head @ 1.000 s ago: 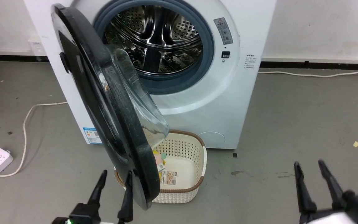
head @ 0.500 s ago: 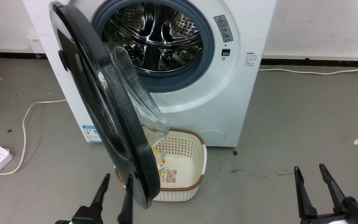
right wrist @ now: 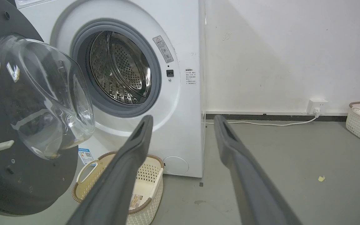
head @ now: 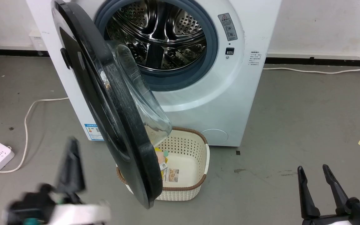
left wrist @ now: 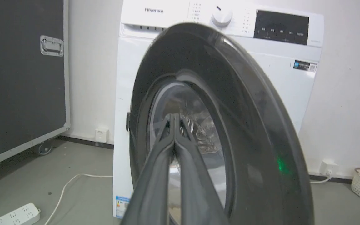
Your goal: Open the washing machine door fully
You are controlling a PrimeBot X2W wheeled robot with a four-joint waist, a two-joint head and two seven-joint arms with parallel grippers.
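Washing machine door (head: 105, 103) stands half open; left hand (left wrist: 174, 117) clenched on nothing, facing its outer side.

The door hangs swung out from the left side of the washing machine (head: 230, 93), with its glass bowl (head: 139, 100) towards the drum (head: 158, 34) and its lower edge over the cream basket (head: 180, 193). The left hand's fingers are pressed together and aimed at the glossy outer face. The right hand (head: 312, 168) is released, spread wide and well apart at the lower right. Likely trouble: the left hand sits on the side the door must swing towards, so a push there would drive it shut. The arm could also stop it short of fully open, or the pressed tips could skid on the gloss.
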